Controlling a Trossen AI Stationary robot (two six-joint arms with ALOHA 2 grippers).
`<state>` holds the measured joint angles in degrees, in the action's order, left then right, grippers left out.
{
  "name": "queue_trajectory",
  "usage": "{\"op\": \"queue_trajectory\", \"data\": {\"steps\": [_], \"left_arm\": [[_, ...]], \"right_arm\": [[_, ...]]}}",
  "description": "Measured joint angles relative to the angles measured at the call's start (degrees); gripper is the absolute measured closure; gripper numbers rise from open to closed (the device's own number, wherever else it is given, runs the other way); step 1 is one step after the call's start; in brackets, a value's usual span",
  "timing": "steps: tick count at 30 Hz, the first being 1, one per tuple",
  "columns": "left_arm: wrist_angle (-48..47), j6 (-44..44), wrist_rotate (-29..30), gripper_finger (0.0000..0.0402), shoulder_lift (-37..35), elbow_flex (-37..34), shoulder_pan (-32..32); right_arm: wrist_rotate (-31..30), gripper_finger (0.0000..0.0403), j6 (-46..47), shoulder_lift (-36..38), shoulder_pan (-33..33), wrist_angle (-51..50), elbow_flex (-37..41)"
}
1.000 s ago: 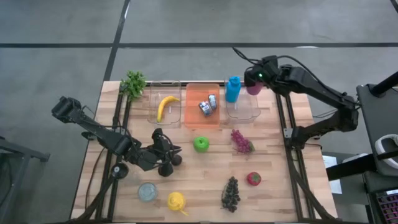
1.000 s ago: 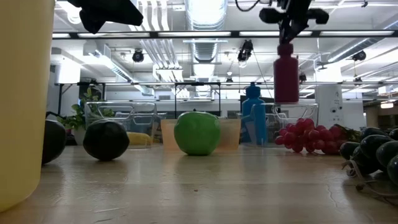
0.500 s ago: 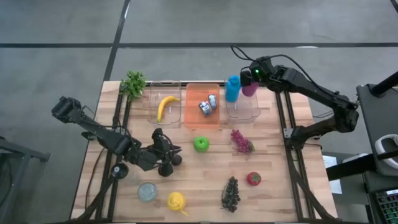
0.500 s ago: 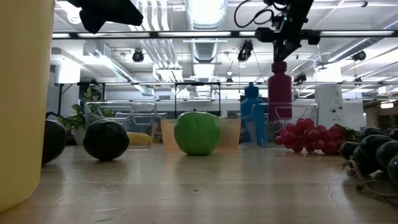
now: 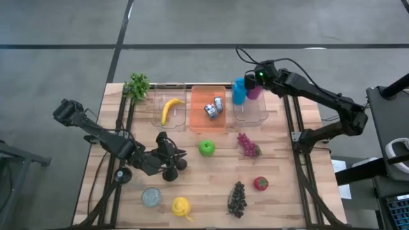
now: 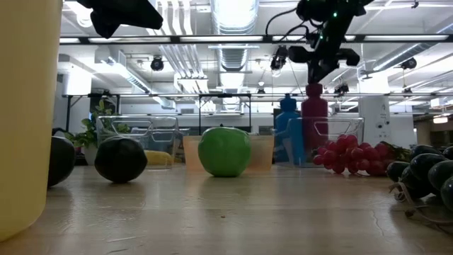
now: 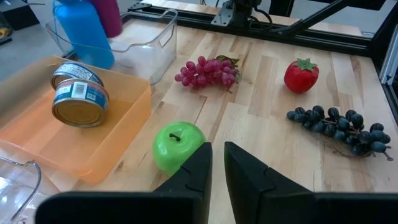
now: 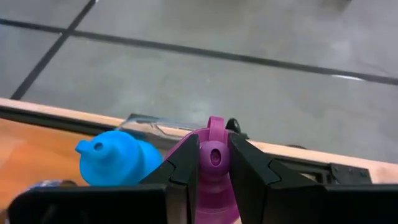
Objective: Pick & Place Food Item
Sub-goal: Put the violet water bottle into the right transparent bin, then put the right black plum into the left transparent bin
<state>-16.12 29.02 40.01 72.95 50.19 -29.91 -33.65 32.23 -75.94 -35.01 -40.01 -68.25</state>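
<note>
The right hand (image 8: 212,163) pinches the smooth magenta bottle (image 6: 314,126) by its cap. It stands upright in the clear plastic bin (image 5: 259,113), beside a blue bottle (image 5: 238,92).

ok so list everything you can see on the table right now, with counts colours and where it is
clear plastic bins: 2, at the table's far edge, either side of the orange one
orange plastic tray: 1, far centre
yellow banana: 1, in the left clear bin
metal tins: 2, silver, in the orange tray
blue plastic bottle: 1, in the right clear bin
magenta plastic bottle: 1, beside the blue one
green leafy bunch: 1, far left corner
green apple: 1, centre
red grapes: 1 bunch, right of the apple
dark grapes: 1 bunch, near edge
red strawberry: 1, near right
yellow bottle: 1, near edge
clear round lid: 1, near left
left gripper: near left, almost closed
right gripper: on the magenta bottle's cap
</note>
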Motion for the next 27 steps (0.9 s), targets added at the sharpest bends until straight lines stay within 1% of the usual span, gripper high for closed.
{"op": "queue_trajectory", "data": {"steps": [7,15,27], "left_arm": [[0.0,0.0,0.0,0.0355,0.0,0.0,0.0],[0.0,0.0,0.0,0.0355,0.0,0.0,0.0],[0.0,0.0,0.0,0.0355,0.0,0.0,0.0]], "right_arm": [[1.5,0.0337,0.4,-0.9,-1.3,0.5,3.1],[2.7,0.0334,0.2,-0.5,-1.8,2.7,5.0],[2.6,0.0277,0.1,-0.4,-1.8,3.1,5.9]]}}
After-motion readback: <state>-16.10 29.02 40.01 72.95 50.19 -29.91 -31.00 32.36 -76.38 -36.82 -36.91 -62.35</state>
